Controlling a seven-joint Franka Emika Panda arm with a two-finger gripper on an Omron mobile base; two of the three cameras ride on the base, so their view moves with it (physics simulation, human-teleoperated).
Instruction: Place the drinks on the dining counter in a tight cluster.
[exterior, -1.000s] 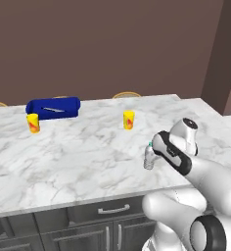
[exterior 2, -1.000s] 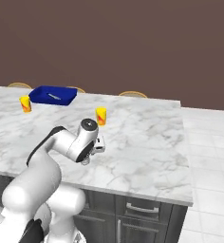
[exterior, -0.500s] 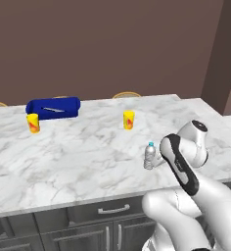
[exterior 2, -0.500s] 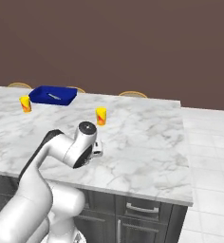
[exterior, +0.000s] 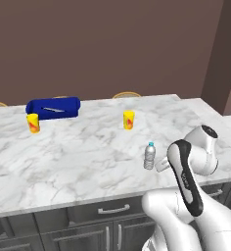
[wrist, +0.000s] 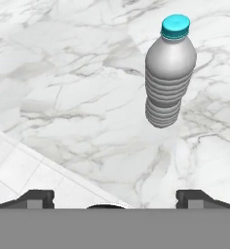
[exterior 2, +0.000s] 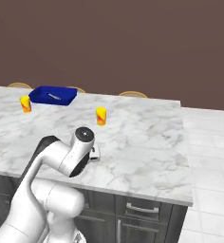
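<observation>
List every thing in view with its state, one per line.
water bottle: upright on the counter, cap on, free of the gripper
gripper: open, holding nothing
near yellow cup: upright
far yellow cup: upright
blue tray: sitting flat

A blue tray sits flat near the far edge of the marble, a thin pale utensil inside it. Just in front of its left end stands a short yellow cup (exterior: pixel 33 123) with red marks. A second yellow cup (exterior: pixel 128 119) stands well apart to the right. Beyond the far edge, rounded chair backs (exterior: pixel 127 94) peek up before a plain brown wall (exterior: pixel 112 44). Pale floor tiles (exterior 2: pixel 208 142) spread to the right.
</observation>
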